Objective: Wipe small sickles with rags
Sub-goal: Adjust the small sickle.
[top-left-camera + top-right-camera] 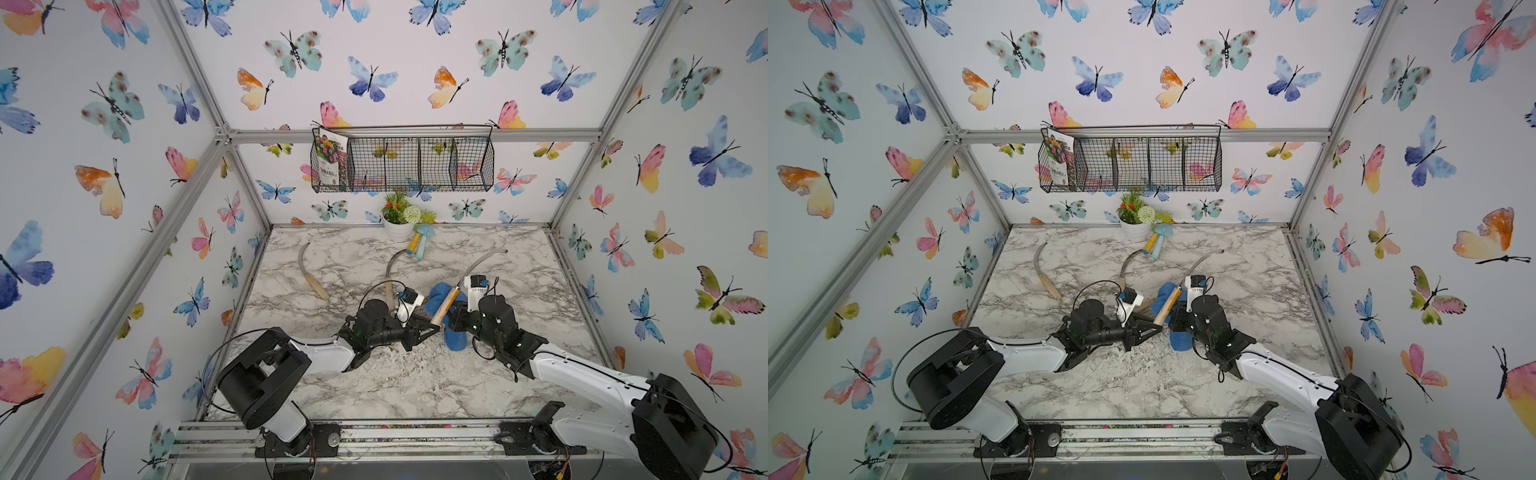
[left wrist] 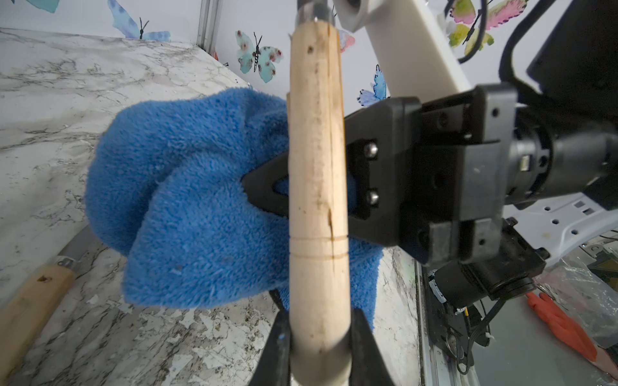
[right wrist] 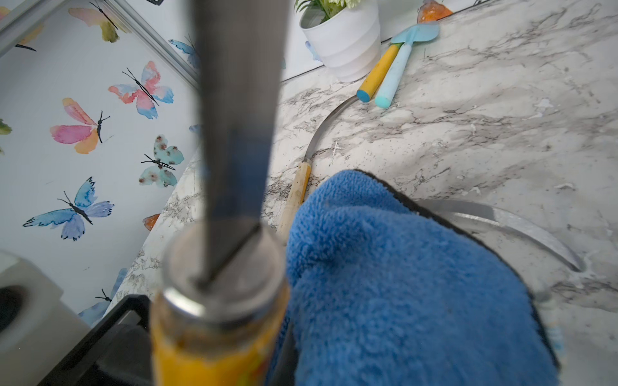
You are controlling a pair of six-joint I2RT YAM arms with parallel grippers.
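My left gripper is shut on the butt of a small sickle's pale wooden handle. The sickle is held off the table, and its grey blade rises toward the back right. My right gripper is shut on the blue rag, which bunches against that handle just behind it. In the right wrist view the rag hides the right jaws. A second sickle lies at the back left, a third in the middle. Another blade pokes out from under the rag.
A white flower pot stands at the back wall with yellow and light-blue toy tools beside it. A black wire basket holding a seed packet hangs on the wall above. Metal frame rails edge the marble table.
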